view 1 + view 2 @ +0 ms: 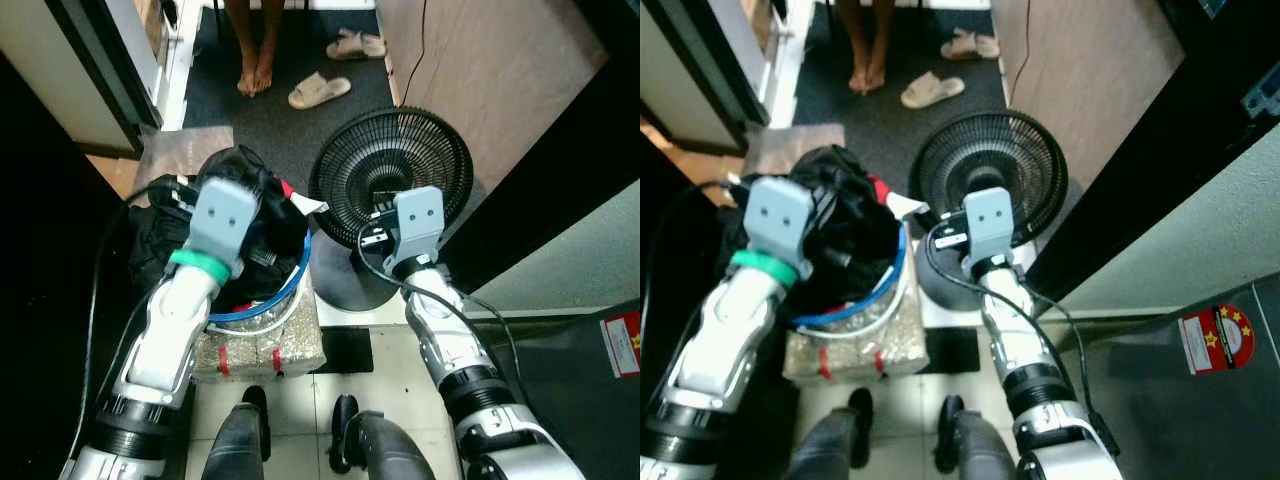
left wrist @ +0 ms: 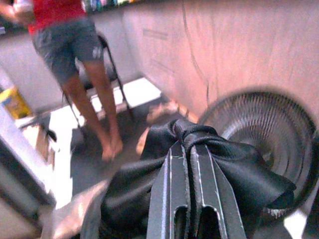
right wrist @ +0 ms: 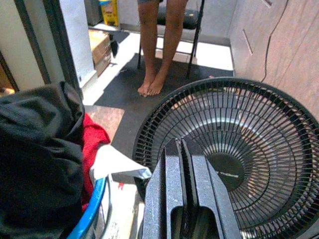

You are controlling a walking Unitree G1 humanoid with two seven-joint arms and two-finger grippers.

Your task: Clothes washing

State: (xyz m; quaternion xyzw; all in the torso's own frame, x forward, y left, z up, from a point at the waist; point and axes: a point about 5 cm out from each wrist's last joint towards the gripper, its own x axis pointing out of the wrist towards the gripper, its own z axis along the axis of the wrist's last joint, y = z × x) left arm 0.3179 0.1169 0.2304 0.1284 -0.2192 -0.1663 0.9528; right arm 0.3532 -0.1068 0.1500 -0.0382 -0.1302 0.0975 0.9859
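A heap of black clothes [image 1: 235, 215] fills the blue-rimmed basket [image 1: 290, 285] ahead of me, with a red garment [image 3: 94, 142] tucked at its edge; my left gripper [image 2: 187, 149] is pinched tight on a fold of the black cloth at the top of the pile; my right gripper [image 3: 182, 164] hangs empty with its fingers pressed together over the black floor fan [image 1: 390, 170] beside the basket; a person's bare feet [image 1: 255, 78] and sandals [image 1: 320, 90] lie beyond.
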